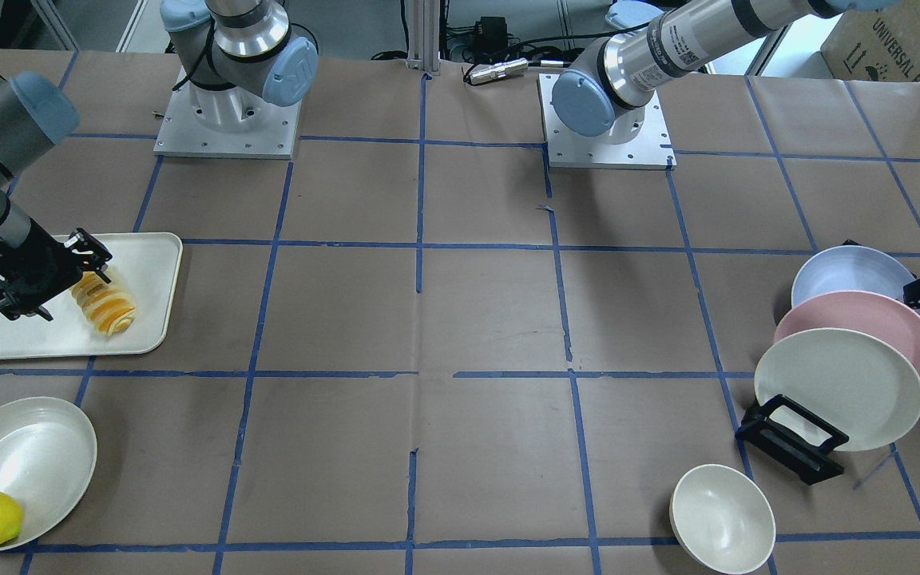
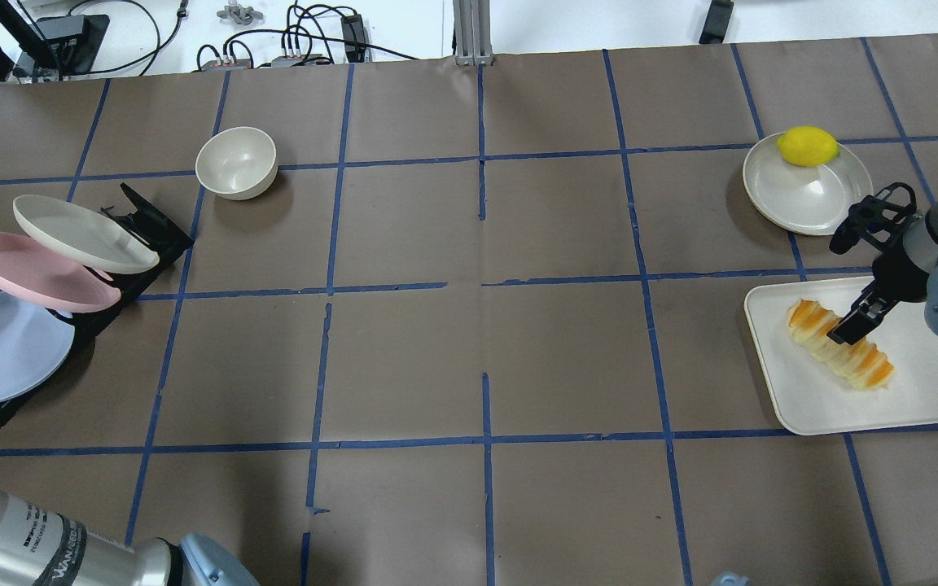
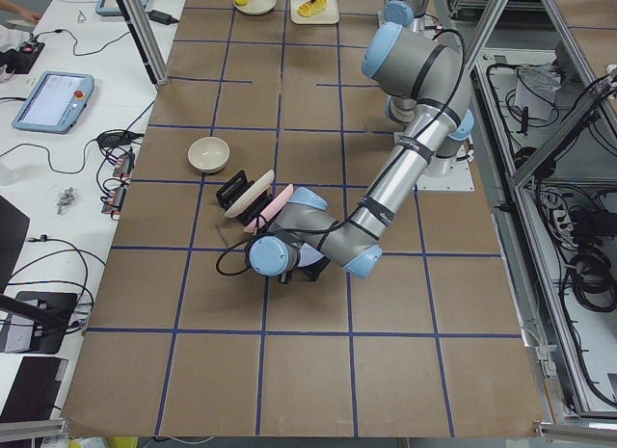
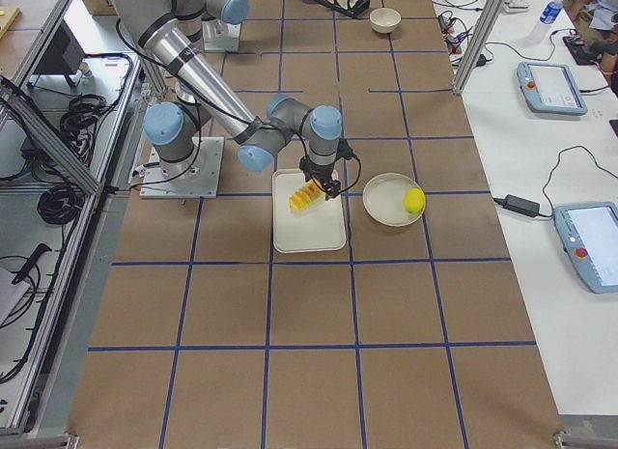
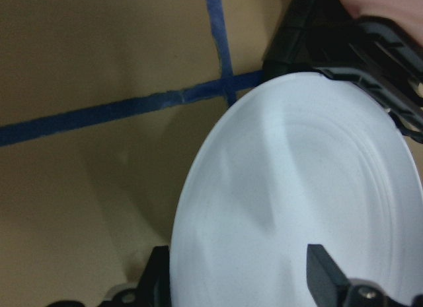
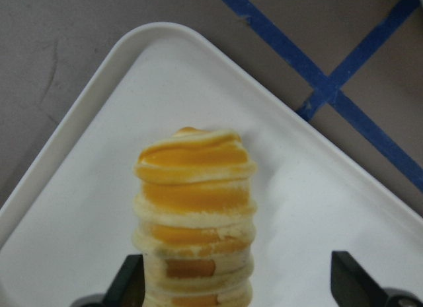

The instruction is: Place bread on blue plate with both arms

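1. Brown-papered table (image 2: 469, 358): tray (image 2: 925, 391) right, rack (image 2: 143, 228) left.
2. Tilted in the rack stands the blue plate (image 2: 5, 350) — left gripper (image 5: 241, 271) gapes empty at its rim.
3. On the tray lies the bread (image 2: 839, 343), between the open jaws of the right gripper (image 6: 241, 277) — centre it, then squeeze gently.

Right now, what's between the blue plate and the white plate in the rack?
The pink plate is between the blue plate and the white plate, in the overhead view.

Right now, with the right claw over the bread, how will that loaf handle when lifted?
The bread looks like moulded plastic, so probably stiff and light. Its rounded shape may roll on the tray if nudged. The ridges should help the right claw grip.
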You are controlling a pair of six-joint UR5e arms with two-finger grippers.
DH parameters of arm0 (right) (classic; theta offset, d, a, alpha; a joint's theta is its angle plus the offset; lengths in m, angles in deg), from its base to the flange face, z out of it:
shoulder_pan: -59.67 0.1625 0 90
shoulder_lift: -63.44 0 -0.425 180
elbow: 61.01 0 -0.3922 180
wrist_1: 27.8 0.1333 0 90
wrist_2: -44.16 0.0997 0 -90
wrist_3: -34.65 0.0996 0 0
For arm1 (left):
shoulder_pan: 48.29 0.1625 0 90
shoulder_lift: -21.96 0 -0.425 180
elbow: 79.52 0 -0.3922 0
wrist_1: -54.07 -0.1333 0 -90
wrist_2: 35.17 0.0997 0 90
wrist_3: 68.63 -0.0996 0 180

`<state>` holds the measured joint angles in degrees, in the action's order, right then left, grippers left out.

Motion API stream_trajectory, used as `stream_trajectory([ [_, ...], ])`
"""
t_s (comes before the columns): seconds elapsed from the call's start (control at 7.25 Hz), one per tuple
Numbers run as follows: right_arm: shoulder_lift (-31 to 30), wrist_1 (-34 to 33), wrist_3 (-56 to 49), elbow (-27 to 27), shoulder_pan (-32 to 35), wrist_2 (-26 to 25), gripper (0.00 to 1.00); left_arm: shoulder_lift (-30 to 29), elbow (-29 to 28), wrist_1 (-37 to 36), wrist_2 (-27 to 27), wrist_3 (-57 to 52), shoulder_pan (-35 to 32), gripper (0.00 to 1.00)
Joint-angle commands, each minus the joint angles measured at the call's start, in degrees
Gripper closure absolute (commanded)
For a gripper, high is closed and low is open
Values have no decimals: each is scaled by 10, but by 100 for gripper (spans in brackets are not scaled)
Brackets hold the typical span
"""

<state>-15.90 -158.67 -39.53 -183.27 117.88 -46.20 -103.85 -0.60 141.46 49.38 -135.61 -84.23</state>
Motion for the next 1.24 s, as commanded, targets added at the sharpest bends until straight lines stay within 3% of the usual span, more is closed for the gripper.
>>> stream_trajectory([
  [0.0,3,-7,3,-18,0,4,0,0,-6,0,0,-1,0,78],
  [0.41,2,-40,34,-44,0,4,1,0,-10,0,0,-7,3,87],
  [0.55,-4,-64,50,-41,1,-6,38,4,-12,0,0,-18,3,89],
  [0.69,-4,-60,92,-36,1,-30,93,8,-16,1,0,-23,5,90],
  [0.83,-7,-58,116,-27,7,-50,96,14,-28,1,0,-29,6,90],
  [1.1,-23,87,163,37,8,-56,98,40,-54,46,6,-42,12,90],
])
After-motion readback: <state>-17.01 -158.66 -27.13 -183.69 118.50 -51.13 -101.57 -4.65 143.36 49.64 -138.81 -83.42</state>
